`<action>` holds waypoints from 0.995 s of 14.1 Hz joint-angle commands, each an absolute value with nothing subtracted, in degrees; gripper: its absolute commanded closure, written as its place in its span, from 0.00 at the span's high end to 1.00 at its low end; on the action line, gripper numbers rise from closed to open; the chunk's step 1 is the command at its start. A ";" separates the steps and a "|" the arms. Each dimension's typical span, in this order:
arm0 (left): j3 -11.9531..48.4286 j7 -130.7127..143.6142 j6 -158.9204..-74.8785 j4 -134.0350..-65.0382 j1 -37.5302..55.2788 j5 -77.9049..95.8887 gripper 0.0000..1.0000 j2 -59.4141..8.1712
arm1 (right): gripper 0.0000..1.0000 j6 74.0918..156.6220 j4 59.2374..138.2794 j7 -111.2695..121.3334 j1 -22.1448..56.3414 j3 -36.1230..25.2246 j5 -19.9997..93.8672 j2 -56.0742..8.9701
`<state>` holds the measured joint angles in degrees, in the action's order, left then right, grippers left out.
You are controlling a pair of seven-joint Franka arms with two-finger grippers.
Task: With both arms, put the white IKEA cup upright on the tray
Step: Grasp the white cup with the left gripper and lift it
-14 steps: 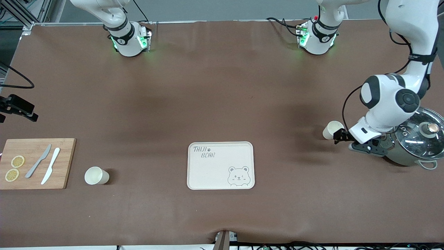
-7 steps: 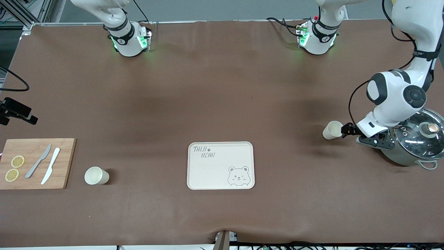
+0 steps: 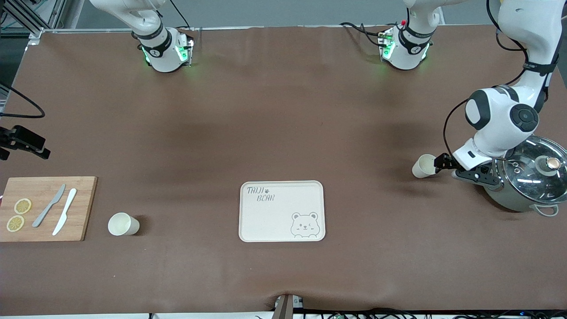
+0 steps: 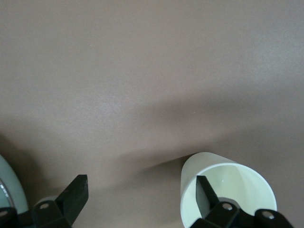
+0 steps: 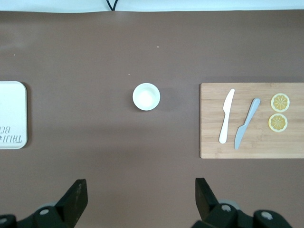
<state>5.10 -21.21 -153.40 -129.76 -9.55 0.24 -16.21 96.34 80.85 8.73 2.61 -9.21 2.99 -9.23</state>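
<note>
A white cup (image 3: 423, 167) sits on the brown table toward the left arm's end, beside a pot. My left gripper (image 3: 439, 163) is open right at this cup. In the left wrist view (image 4: 141, 187) one fingertip (image 4: 205, 194) is at the mouth of the cup (image 4: 223, 175) and the other is clear of it. A second white cup (image 3: 123, 224) stands upright toward the right arm's end. My right gripper (image 5: 137, 187) is open and empty, high over the table, and this cup (image 5: 146, 96) shows below it. The cream bear tray (image 3: 281, 217) lies bare at mid-table.
A steel pot with a glass lid (image 3: 531, 175) stands right beside the left gripper. A wooden cutting board (image 3: 84, 208) with two knives and two lemon slices lies next to the second cup. The black thing at that end is my right gripper, high over the table.
The left arm has drawn its wrist back over the pot. Its gripper has shifted from just past the cup's nearer side to level with its mouth. Neither cup has moved.
</note>
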 commanded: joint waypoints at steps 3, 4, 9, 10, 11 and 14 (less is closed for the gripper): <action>6.94 -19.17 -156.88 -133.59 -9.49 -0.26 1.00 -15.03 | 1.00 96.77 80.33 13.18 1.84 -9.14 2.55 -11.06; 7.03 -18.99 -157.15 -133.68 -9.49 -0.26 1.00 -15.20 | 1.00 97.81 80.33 13.18 2.02 -9.14 2.72 -11.94; 7.12 -19.07 -157.15 -133.68 -9.49 -0.26 1.00 -16.79 | 1.00 105.89 80.16 15.28 1.94 -9.05 2.55 -18.62; 7.12 -19.07 -157.15 -133.86 -9.41 -0.26 1.00 -16.87 | 1.00 107.56 79.46 16.69 1.67 -9.05 2.55 -20.37; 7.12 -19.07 -157.15 -133.86 -9.40 -0.26 1.00 -16.87 | 1.00 108.45 78.76 17.48 1.23 -9.14 2.55 -22.22; 7.12 -17.59 -157.15 -134.03 -9.49 -0.26 0.01 -17.14 | 1.00 108.81 74.98 18.54 -0.43 -9.05 4.04 -27.40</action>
